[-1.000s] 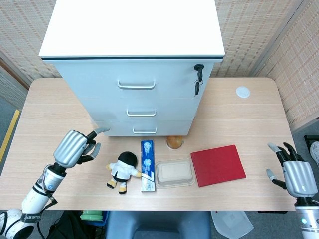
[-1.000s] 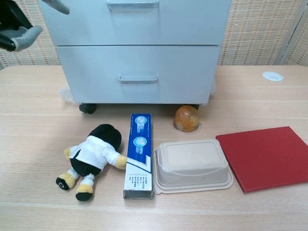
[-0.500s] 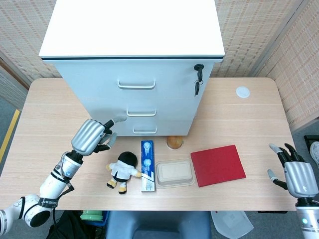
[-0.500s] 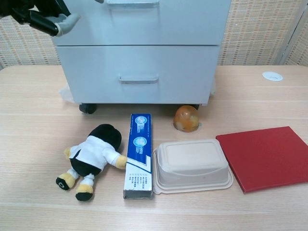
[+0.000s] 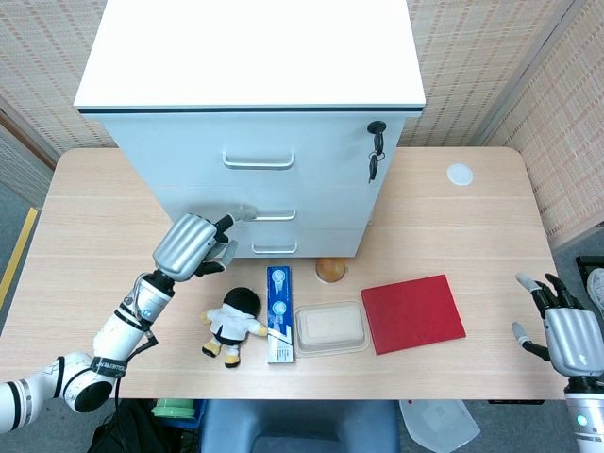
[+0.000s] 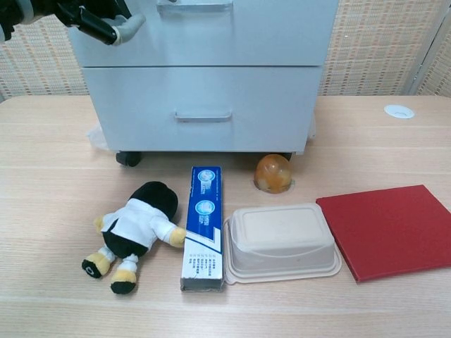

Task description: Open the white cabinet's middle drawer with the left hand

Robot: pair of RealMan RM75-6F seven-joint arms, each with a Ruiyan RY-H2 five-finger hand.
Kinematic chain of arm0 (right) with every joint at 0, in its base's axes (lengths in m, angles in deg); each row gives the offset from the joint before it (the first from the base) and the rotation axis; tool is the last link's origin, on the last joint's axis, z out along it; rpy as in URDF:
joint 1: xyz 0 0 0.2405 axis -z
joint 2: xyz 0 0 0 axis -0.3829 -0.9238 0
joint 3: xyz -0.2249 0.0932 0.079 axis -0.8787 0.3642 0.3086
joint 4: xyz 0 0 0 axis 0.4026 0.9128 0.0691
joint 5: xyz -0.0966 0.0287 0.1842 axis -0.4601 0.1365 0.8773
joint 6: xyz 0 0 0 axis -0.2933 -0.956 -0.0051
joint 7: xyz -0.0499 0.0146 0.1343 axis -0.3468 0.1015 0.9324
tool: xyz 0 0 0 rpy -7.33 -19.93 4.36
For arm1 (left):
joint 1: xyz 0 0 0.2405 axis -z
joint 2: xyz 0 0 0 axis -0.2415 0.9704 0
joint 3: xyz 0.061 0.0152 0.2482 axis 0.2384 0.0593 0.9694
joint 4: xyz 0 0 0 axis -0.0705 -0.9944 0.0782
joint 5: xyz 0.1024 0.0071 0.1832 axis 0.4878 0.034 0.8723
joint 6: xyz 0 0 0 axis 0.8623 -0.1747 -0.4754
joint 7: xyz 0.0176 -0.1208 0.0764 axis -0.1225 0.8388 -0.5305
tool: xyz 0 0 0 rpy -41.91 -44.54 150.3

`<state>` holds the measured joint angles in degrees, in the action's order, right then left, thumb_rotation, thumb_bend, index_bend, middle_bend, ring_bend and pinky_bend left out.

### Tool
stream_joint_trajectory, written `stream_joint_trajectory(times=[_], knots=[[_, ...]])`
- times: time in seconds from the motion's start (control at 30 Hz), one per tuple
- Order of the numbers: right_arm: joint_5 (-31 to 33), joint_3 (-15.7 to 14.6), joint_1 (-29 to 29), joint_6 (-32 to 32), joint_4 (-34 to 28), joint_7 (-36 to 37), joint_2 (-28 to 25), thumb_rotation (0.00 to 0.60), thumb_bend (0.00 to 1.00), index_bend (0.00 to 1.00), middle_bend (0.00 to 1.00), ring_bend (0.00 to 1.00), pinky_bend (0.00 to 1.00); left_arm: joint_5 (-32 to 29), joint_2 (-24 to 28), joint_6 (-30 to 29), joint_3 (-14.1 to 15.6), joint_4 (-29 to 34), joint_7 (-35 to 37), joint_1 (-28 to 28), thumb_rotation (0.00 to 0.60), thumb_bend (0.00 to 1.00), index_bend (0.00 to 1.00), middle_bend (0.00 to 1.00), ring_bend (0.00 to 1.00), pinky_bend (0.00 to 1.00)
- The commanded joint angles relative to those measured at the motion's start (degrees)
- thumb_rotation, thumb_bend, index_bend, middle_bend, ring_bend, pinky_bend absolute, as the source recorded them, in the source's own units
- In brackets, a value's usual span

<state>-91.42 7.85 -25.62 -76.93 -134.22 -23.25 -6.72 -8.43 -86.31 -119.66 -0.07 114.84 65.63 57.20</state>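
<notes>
The white cabinet [image 5: 250,57] stands at the back of the table with three drawers, all closed. Its middle drawer [image 5: 321,202] has a silver handle [image 5: 271,215], which the chest view cuts off at the top edge as a handle [image 6: 194,5]. My left hand [image 5: 192,245] is raised just left of that handle, one finger stretched out with its tip at the handle's left end; I cannot tell whether it touches. It holds nothing. In the chest view the left hand [image 6: 91,15] shows at the top left. My right hand [image 5: 570,336] hangs open past the table's right front corner.
In front of the cabinet lie a plush doll [image 5: 233,324], a blue toothpaste box [image 5: 278,313], a lidded food container [image 5: 330,327], a red book [image 5: 412,312] and an orange ball [image 5: 329,270]. Keys [image 5: 375,157] hang from the top drawer's lock. A white disc [image 5: 460,174] sits at the back right.
My left hand has moved right and up from the table's left side to the middle drawer's handle. My right hand has sunk slightly lower.
</notes>
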Motion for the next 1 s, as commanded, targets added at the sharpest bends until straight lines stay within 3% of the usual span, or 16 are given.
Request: stream_joint_trajectory(times=[0.03,0.33,0.7,1.0], knots=[[0.14,0.01,0.08,0.01,0.09,0.07,0.0,0.6,0.28,0.16,0.25,0.2,0.32,-0.53,-0.28,0.32,-0.29,-0.4,-0.21,0.73,0.6,0.58,0.22,0.94,1.0,1.0],[0.32,0.02,0.3,-0.07,0.37,0.61,0.08,0.6,0.27,0.16,0.25,0.2,0.32,-1.54,-0.55,0.94,-0.33,-1.2,-2.39,2.8,0.6,0.58,0.27,0.94,1.0,1.0],[0.56,-0.08,0.67,-0.17,1.02,1.22,0.31,0.6,0.27,0.16,0.25,0.2,0.32,-4.45,-0.24,1.86,0.09,-0.6,-4.48,4.1,0.6,0.58,0.29,0.94,1.0,1.0],[0.47,-0.04,0.72,-0.16,1.32,1.59,0.35,0.6,0.27,0.16,0.25,0.19,0.32,-3.38,0.99,0.17,1.34,2.04,-5.74,3.46,0.6,0.58,0.29,0.94,1.0,1.0]])
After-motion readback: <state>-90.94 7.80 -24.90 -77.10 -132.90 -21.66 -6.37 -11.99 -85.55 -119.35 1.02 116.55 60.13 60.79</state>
